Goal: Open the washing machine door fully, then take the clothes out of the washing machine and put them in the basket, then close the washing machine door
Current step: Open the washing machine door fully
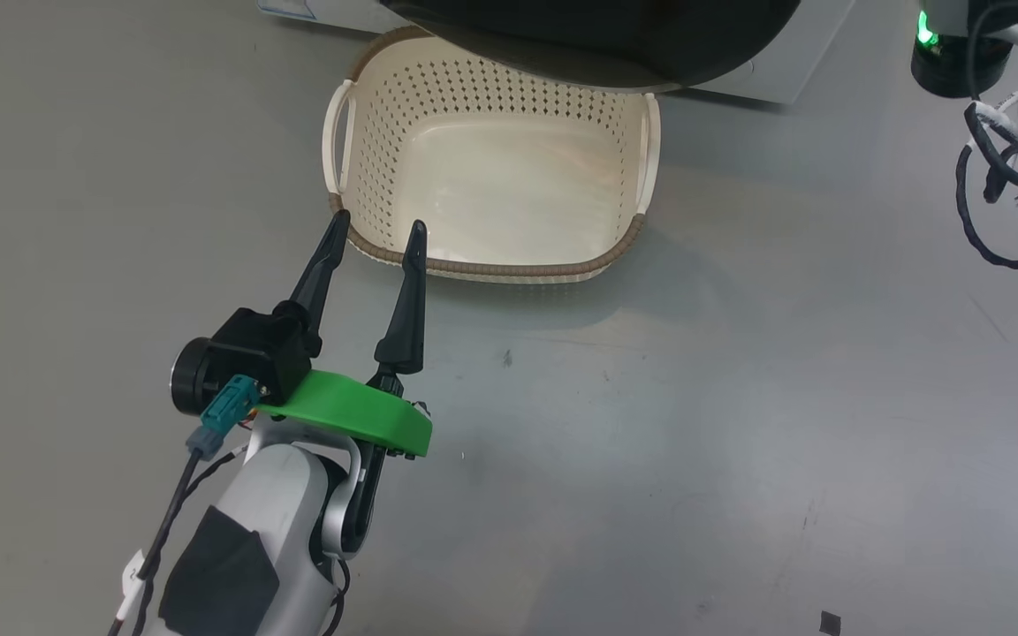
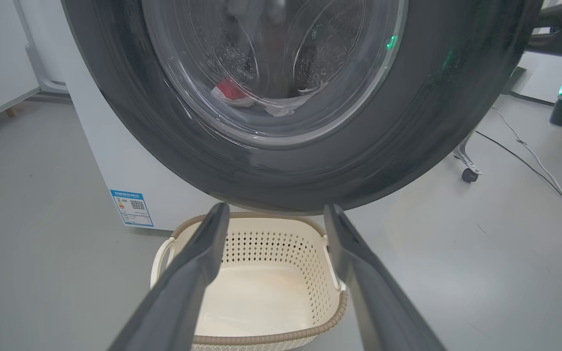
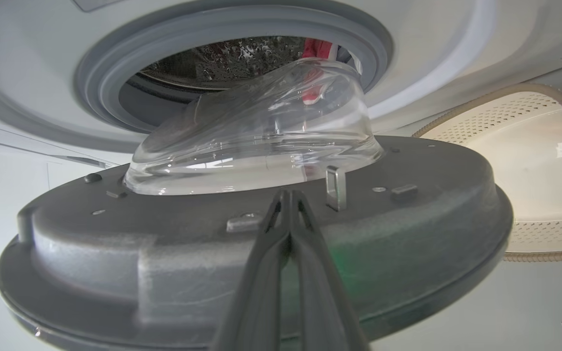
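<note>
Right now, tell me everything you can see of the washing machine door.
The washing machine door is round, with a wide dark glossy rim, plastic by its look, around a bulging clear glass bowl. It stands partly open, swung out over the far end of the basket. Its inner face carries a metal latch hook and small studs. The right gripper, jaws shut, seems to touch that inner face beside the hook; red clothes show through the glass.

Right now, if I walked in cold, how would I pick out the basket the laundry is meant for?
Find the large white washing machine, its big round black-rimmed door swung open. On the grey floor, partly under that door, sits the basket, a cream rounded-rectangular tub. Perforated sides, a brown woven-look rim and two side handles set it apart.
</note>
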You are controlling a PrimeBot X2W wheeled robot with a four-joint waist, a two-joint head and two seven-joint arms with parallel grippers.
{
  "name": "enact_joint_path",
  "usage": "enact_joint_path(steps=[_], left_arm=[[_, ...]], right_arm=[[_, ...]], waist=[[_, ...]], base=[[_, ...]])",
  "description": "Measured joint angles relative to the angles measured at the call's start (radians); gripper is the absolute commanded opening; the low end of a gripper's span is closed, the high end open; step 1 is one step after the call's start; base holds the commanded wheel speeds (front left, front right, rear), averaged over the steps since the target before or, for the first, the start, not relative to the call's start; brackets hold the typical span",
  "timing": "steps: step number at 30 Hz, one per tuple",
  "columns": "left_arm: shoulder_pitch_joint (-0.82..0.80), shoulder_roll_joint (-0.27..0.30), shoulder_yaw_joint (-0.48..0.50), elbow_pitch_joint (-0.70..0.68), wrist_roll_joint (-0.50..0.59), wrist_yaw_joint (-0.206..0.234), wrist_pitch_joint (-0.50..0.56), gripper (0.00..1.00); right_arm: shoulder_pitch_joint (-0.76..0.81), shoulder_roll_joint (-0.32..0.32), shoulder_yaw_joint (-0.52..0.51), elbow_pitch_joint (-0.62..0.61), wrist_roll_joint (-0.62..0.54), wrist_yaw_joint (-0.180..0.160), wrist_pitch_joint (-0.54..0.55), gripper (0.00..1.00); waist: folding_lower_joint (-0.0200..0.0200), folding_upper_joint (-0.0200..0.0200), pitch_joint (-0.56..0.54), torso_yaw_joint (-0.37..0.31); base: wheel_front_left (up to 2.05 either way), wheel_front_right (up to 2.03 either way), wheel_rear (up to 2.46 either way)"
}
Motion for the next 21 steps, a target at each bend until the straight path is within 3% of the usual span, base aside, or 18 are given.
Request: enact_joint_path(steps=[17,21], left_arm=[[0.030,0.001,0.009,0.004,0.002,0.000,0.000,1.00],[0.030,0.001,0.010,0.007,0.002,0.000,0.000,1.00]], right_arm=[[0.043,0.011,0.033,0.001,-0.007,0.025,0.004,0.00],[0.051,0.004,0.048,-0.013,-0.044,0.073,-0.036,0.00]], waist=[[0.0000,0.0000,-0.039,-0.016],[0.0000,0.0000,-0.042,-0.018]], base=[[0.00,0.00,0.00],[0.00,0.00,0.00]])
